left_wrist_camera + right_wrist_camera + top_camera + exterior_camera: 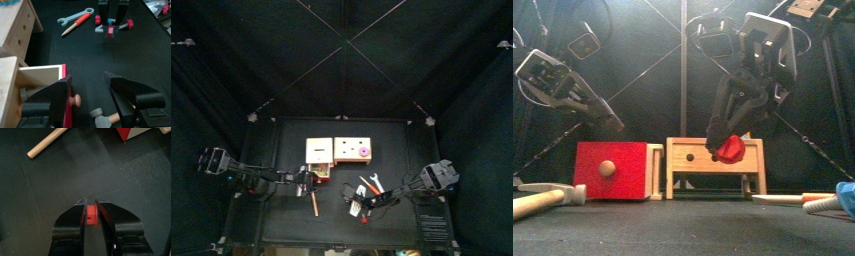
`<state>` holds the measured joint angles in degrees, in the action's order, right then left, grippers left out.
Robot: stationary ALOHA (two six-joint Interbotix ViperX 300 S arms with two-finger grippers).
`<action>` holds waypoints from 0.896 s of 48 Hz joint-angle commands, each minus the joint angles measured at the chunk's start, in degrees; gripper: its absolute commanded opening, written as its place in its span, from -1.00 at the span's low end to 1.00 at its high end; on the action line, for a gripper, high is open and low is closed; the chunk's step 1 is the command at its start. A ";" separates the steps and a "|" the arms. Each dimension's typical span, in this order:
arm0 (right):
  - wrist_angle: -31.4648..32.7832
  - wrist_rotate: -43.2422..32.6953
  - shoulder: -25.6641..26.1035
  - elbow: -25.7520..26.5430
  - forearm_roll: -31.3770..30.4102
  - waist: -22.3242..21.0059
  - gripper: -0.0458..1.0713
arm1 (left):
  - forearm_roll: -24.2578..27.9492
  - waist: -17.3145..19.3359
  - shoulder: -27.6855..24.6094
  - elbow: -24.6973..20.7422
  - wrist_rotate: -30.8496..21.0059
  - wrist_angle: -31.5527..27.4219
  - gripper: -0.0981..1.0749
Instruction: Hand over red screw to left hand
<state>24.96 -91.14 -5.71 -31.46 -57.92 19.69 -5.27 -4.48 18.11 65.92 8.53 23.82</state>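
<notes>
My right gripper (90, 204) is shut on the red screw (90, 214), which shows as a red strip between its jaws. In the front view the right gripper (727, 138) hangs above the table with the red screw (731, 149) at its tip, in front of the wooden frame (714, 165). My left gripper (89, 92) is open and empty, low beside the red-faced box (64, 95). It faces across the table toward the right gripper (113, 6), a clear gap apart. In the top view the left gripper (307, 181) and the right gripper (366, 206) are over the middle of the table.
Two wooden boxes (334, 150) stand mid-table. A red-handled screwdriver (73, 21) and loose red screws (110, 30) lie near the right gripper. A wooden-handled hammer (311, 200) lies at the front, and a blue-headed screw (840, 197) lies at the front right.
</notes>
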 commanded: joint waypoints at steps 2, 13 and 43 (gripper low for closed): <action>0.00 -0.18 3.96 2.20 -1.58 -0.35 0.11 | -0.09 0.00 0.00 -1.23 0.00 0.53 0.70; -0.88 -0.70 8.96 4.57 -7.56 -2.72 0.10 | 0.09 -0.26 0.00 -3.43 0.44 4.04 0.70; -21.01 -0.79 15.64 5.89 -10.55 -11.69 0.10 | 1.85 -1.41 -8.26 -8.61 23.20 22.85 0.70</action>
<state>7.12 -91.93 7.47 -26.89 -68.64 9.32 -2.20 -5.63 10.37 58.97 28.92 44.12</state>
